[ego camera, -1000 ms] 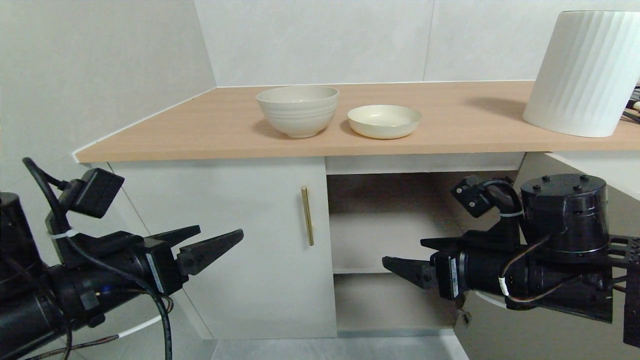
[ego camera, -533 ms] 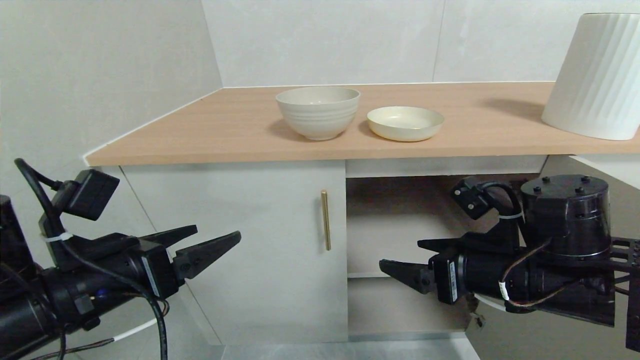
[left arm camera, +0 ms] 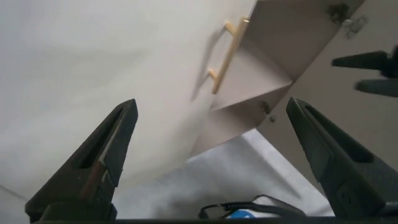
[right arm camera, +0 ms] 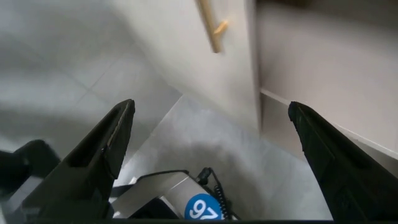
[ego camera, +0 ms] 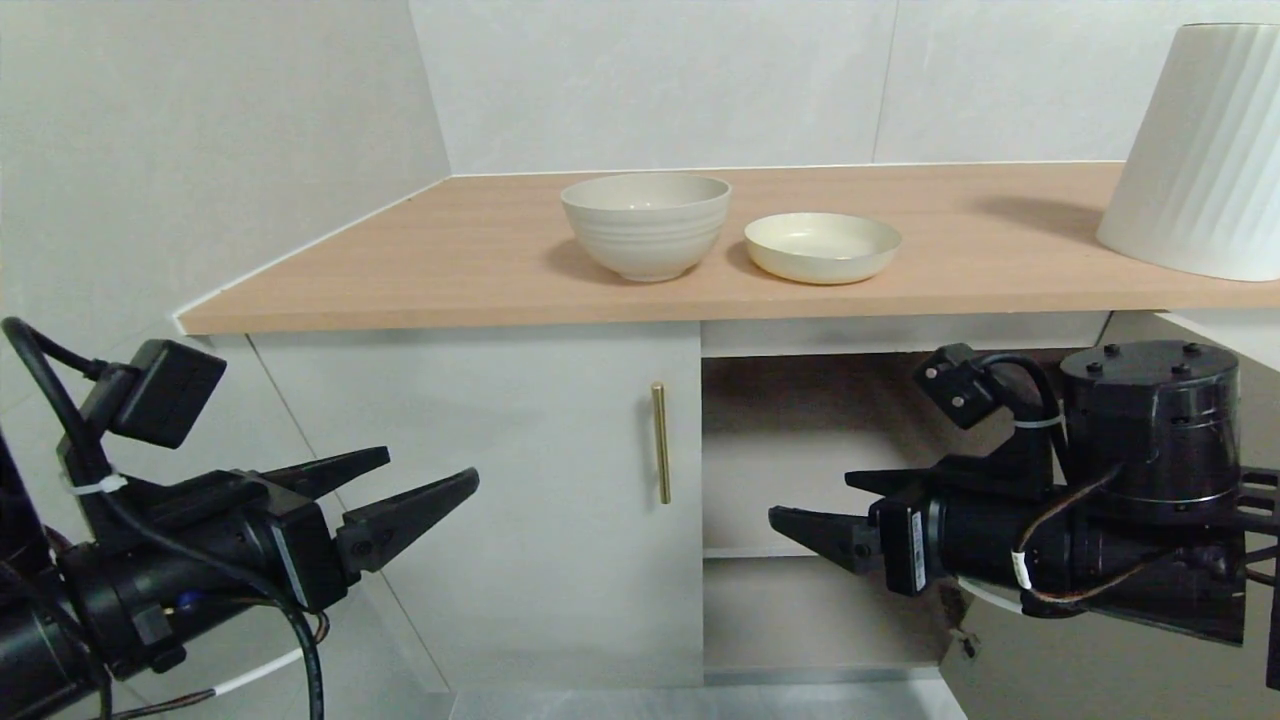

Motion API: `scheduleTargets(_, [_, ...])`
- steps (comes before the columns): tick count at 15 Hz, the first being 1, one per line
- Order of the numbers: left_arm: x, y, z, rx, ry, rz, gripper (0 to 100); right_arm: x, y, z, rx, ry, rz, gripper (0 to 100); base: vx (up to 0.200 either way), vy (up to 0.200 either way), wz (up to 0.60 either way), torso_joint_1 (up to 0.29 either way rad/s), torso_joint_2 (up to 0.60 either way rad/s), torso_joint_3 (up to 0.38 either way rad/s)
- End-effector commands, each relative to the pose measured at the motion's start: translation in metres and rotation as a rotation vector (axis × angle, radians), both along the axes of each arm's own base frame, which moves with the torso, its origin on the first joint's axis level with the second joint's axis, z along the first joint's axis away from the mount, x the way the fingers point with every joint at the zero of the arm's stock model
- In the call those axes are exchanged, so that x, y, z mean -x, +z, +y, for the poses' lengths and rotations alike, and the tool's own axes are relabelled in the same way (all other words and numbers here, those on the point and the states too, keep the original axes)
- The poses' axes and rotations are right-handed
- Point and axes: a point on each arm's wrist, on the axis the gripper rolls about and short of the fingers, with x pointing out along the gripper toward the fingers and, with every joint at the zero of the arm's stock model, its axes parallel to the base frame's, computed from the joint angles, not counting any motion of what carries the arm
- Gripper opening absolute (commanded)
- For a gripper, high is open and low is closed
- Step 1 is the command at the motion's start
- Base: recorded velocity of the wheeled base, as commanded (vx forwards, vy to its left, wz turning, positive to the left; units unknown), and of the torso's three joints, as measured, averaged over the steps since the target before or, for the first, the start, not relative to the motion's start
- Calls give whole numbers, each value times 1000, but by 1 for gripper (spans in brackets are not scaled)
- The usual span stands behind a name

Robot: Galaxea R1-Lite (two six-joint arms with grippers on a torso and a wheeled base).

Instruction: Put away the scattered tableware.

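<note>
- Everything on the tabletop [ego camera: 450,270] sits farther right in the frame than a second ago. The whole picture slid together, so this is the camera moving, not the tableware.
- Both arms have kept their pose low in the frame, level with the cabinet front.
- Two pieces remain out. The ribbed bowl [ego camera: 646,225] stands upright at upper centre, and the shallow dish [ego camera: 822,245] sits just beside it to the right, apart from it. Both are near the front edge.
- The left gripper [ego camera: 430,465], at lower left, has its fingers spread wide and holds nothing. It points toward the closed cabinet door [ego camera: 500,480] and its brass handle [ego camera: 660,442].
- The right gripper [ego camera: 810,497], at lower right, is likewise spread and empty. It sits in front of the open cabinet compartment [ego camera: 800,430].
- Key relation: both pieces lie well above the fingers. The dish is almost straight above the right gripper, and the bowl is between the two arms.
- Judgement: the right arm looks better placed for the dish. Being round, neither piece has a long axis to line up with, so a rim grasp would likely serve. The arm must rise past the tabletop edge first.
- A white ribbed container [ego camera: 1200,150] stands at far upper right, well apart from the tableware.
</note>
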Motion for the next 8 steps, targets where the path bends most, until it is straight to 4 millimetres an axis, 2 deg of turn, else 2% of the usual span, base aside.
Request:
scheduleTargets(1, [1,1,0,-6,-2,-7,100,5,5,-1,-11,9,-14,100,200,0,0,7,2,2])
scheduleTargets(4, [6,3,1,-15,-12,-33,100,18,13,-5,-27,37,-31,100,200,0,0,-1,2,2])
scheduleTargets(8, [24,13,-4,1,-73,-79,100,36,22,-18,-58,122,-36,100,0,0,0,0,0,0])
